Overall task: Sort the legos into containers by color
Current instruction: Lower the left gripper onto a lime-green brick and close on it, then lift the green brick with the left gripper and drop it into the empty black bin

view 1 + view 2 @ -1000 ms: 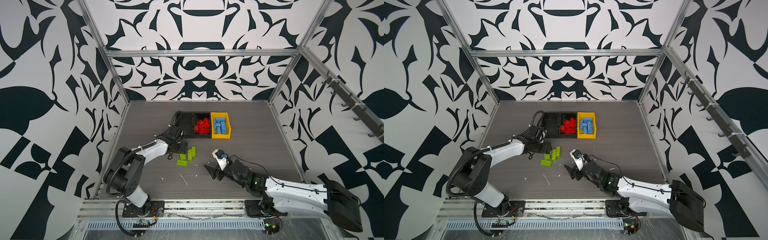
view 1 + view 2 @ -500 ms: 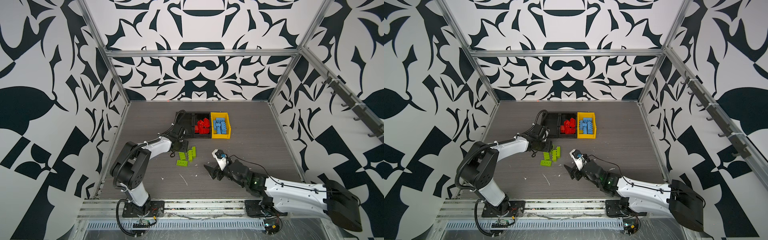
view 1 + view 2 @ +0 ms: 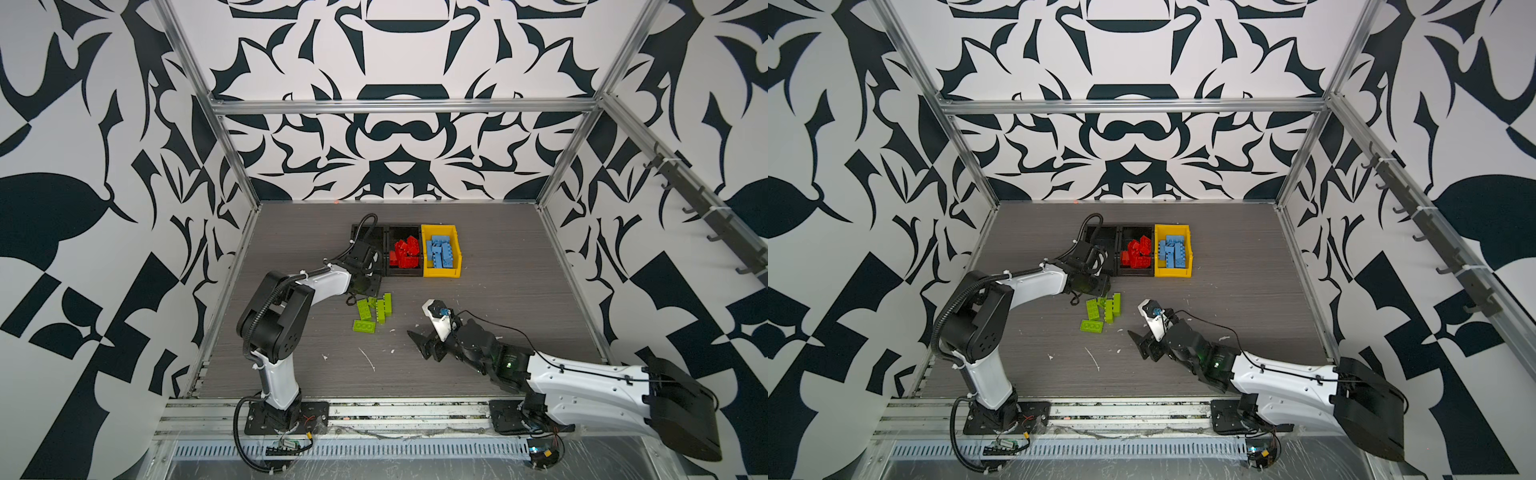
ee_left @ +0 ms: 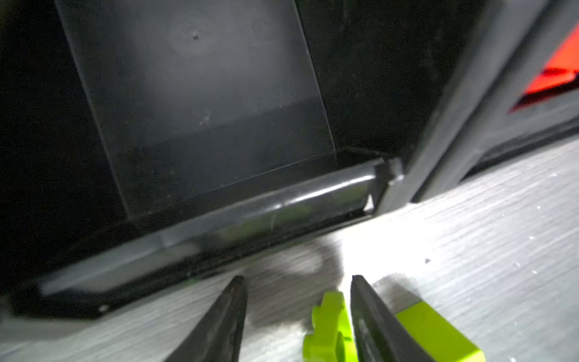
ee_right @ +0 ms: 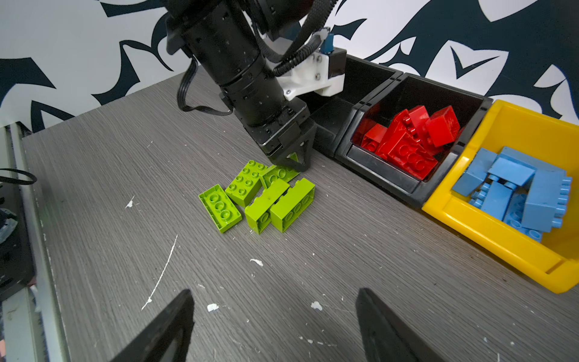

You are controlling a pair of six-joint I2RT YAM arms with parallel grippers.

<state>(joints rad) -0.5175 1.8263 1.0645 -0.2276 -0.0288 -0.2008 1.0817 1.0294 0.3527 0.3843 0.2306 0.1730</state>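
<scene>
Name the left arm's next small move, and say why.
Probably close the left end effector on the green brick. It stands between the fingers, close to one with a gap to the other, so it looks not yet gripped. The empty black bin lies just ahead.

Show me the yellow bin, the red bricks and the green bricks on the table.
yellow bin (image 3: 441, 272), in a top view, on its front wall.
red bricks (image 5: 404, 147), right wrist view, middle of the pile.
green bricks (image 5: 246, 183), right wrist view, studded top of one brick.
</scene>
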